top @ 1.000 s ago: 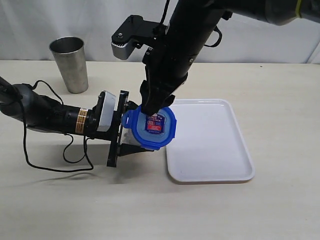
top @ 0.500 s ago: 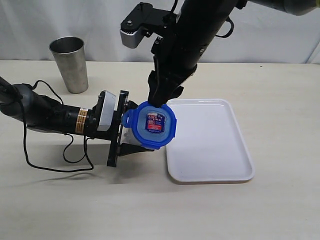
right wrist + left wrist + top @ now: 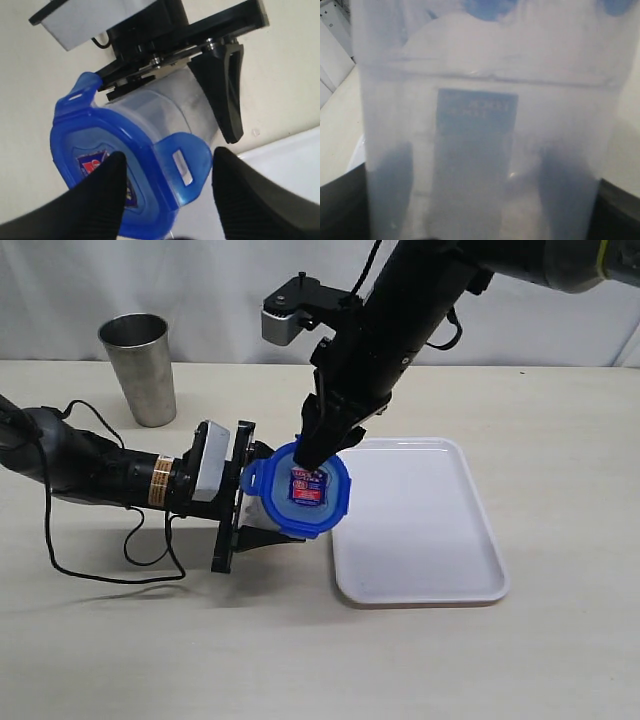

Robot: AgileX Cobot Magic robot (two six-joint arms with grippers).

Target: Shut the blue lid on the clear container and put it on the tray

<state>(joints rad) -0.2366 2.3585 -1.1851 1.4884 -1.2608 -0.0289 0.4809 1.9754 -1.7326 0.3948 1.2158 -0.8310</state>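
Note:
The clear container (image 3: pixel 262 523) lies tilted in my left gripper (image 3: pixel 262 496), which is shut on its sides. The container fills the left wrist view, with the fingers (image 3: pixel 390 190) dark behind the plastic. The blue lid (image 3: pixel 305 492) with the red-and-white sticker sits on the container's mouth, several flaps sticking out unlatched. My right gripper (image 3: pixel 314 454) hangs open at the lid's upper edge. In the right wrist view, its fingertips (image 3: pixel 97 200) straddle one raised flap (image 3: pixel 182 160) of the blue lid (image 3: pixel 100 150). The white tray (image 3: pixel 420 530) lies just right of the container.
A grey steel cup (image 3: pixel 140 368) stands at the back left of the table. A black cable (image 3: pixel 90 565) loops on the table under the left arm. The tray's corner (image 3: pixel 290 160) shows beside the lid in the right wrist view.
The right arm has shifted slightly to the right; its fingertips stayed at the lid's upper edge. The left gripper and container barely moved.

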